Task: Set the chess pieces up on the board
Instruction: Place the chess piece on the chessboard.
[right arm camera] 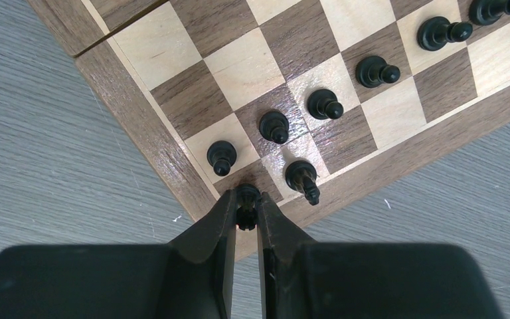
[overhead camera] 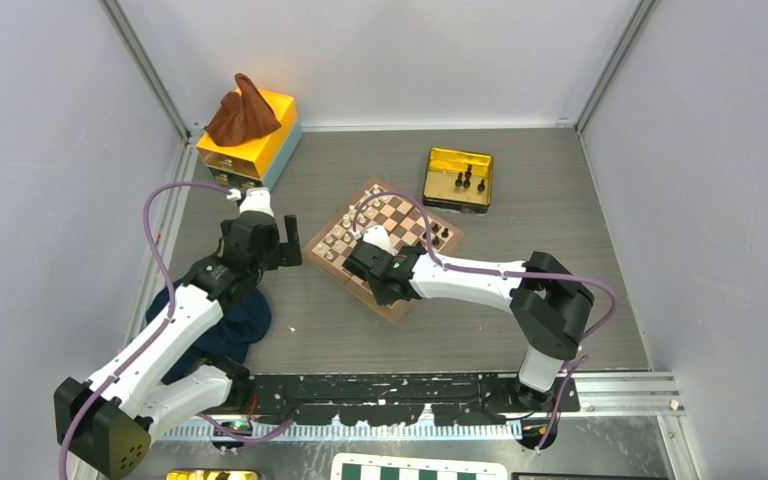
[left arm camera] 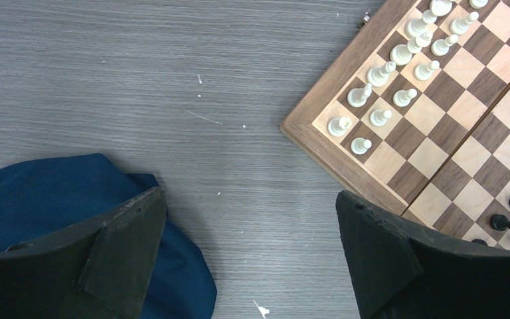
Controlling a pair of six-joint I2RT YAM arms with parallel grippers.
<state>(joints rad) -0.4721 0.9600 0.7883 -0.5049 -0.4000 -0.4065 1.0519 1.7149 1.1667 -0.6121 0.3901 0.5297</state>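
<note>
In the right gripper (right arm camera: 247, 211), a tiny black chess piece (right arm camera: 246, 195) is pinched over the corner square of the brown wooden chessboard (right arm camera: 166, 156), evidently for back-rank seating.

The left arm (overhead camera: 175, 320) and right arm (overhead camera: 470, 282) have white link shells between black joint housings, and a lilac cable (overhead camera: 152, 215) runs along each. The left gripper (left arm camera: 249, 199) has broad, matte-black fingers (left arm camera: 129, 232) with scuffed edges; the right gripper (right arm camera: 247, 203) has slim, tapering black ones.
</note>
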